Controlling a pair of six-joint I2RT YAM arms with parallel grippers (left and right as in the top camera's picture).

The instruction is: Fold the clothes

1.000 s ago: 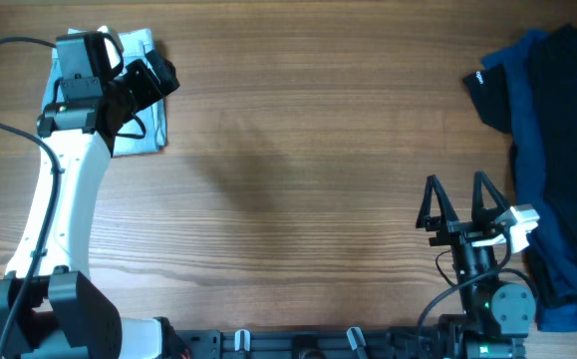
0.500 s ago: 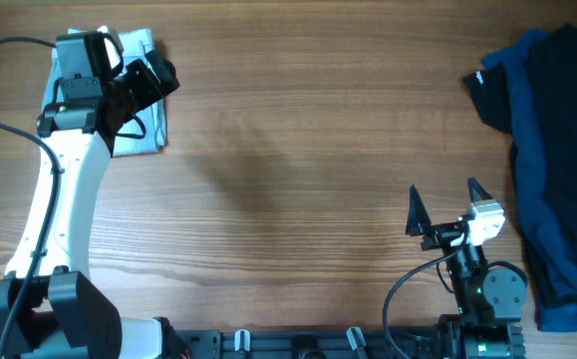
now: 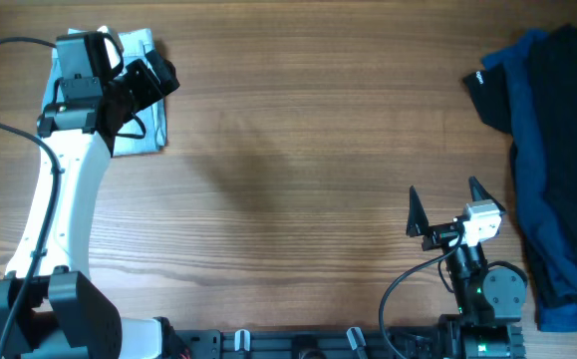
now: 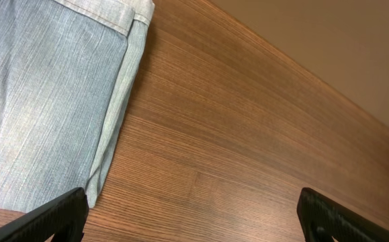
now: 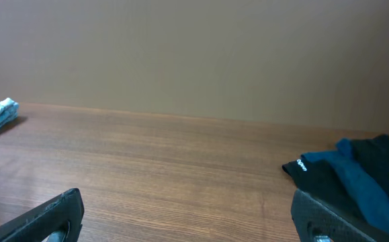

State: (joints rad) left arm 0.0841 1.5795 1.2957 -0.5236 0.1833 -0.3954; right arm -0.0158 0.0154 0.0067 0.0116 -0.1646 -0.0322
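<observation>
Nearest the arms' bases, far from the denim shorts (image 3: 153,140) and diagonally across the wooden table (image 3: 298,150) from them, the right gripper (image 3: 443,189) hangs well above bare wood. Its jaws are spread wide and released, holding nothing. In its wrist view the shorts show only as a small pale blue lump at the far left, resting on the tabletop. Farther back, at the table's opposite side from the shorts and well apart from them, lies a heap of dark garments (image 3: 557,150), black cloth over navy, reaching from the far edge toward the near one. At the far left corner sit the shorts themselves, light faded denim folded into a compact stack with their layered edges lined up along one side. The left gripper (image 4: 194,215) hovers right above them, its arm covering much of the cloth from overhead. Its jaws are also released and wide apart, one finger over the shorts' edge, the other over bare wood beside them. That finger does not touch the denim.
</observation>
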